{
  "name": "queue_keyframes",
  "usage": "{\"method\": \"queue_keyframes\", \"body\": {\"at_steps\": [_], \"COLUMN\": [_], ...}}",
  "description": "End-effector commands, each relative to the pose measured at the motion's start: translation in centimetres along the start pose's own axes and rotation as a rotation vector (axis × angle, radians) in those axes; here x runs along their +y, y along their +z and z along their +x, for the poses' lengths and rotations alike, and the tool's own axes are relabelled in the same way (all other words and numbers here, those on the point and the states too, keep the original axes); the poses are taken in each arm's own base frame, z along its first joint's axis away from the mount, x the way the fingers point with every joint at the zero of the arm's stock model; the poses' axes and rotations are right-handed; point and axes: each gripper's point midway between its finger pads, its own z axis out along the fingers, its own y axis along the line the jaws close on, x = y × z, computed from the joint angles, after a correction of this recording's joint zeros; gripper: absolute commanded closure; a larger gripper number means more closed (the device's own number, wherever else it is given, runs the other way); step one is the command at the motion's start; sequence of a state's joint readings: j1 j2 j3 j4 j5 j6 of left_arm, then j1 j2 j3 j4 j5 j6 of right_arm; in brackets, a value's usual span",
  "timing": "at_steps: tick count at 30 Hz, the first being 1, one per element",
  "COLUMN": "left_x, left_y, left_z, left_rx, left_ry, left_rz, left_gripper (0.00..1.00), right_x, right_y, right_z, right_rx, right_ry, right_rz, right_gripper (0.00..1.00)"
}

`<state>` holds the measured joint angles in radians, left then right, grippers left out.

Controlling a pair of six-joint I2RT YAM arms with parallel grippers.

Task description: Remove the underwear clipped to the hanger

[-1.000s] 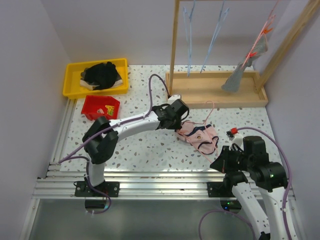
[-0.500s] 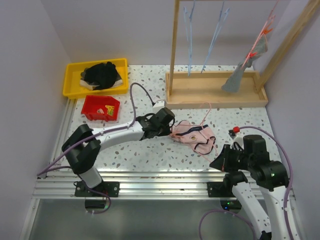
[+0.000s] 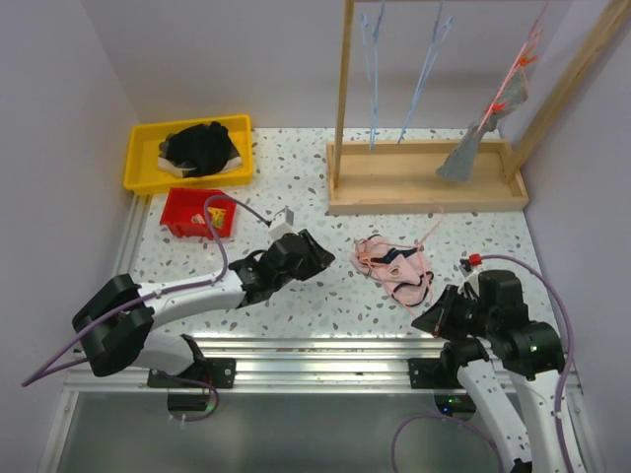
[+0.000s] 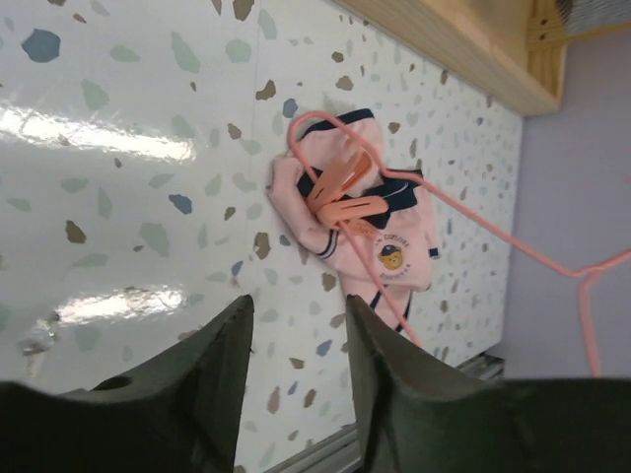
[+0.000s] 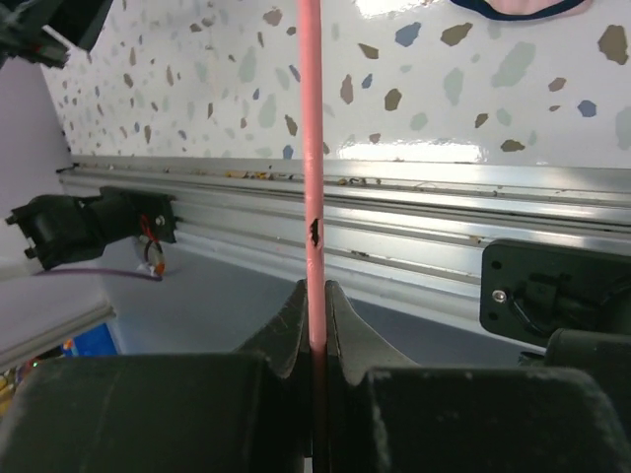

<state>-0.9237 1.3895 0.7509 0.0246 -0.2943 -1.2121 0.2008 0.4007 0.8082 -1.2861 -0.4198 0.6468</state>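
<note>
Top external shows left pincer [image 3: 317, 258] low, parted, empty; right pincer [image 3: 424, 322] seemingly clamps hanger [image 5: 312, 148].

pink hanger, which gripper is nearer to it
Right. The right gripper is shut on the hanger; the left gripper is open, apart from it, to the left of the briefs clipped to it.

Pink hanger [image 5: 312, 148], pale pink dark-trimmed underwear [image 3: 394, 268], speckled white table [image 3: 286, 182]
</note>
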Motion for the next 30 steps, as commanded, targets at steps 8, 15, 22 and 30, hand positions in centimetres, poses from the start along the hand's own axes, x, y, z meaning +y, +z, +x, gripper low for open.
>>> {"method": "queue_keyframes", "body": {"at_steps": [8,15,22,30], "left_x": [-1.7,-3.0,-4.1,-2.9], "left_y": [-1.0,1.0,5.3,7.9], "left_z": [0.0,-0.9,1.5,3.2], "left_rx": [-0.013,0.022,0.286,0.424], "left_ry": [-0.245,-0.205,-0.114,-0.012], "left_rz": [0.164,0.087,-0.031,-0.145], "left_gripper": [0.22,0.15,0.13,0.14], "right_x": [-2.7,-3.7,-3.8,-4.0], "right_y": [1.5,1.8,1.4,1.4], "right_z": [-0.2,1.1,1.2,1.0], "right_rx": [-0.012,0.021,0.014,-0.003], "right_ry": [-0.076,-0.148,-0.185,-0.174], "right_rz": [0.081,0.073,0.073,0.084], "right_gripper": [1.0,1.0,1.0,1.0]}}
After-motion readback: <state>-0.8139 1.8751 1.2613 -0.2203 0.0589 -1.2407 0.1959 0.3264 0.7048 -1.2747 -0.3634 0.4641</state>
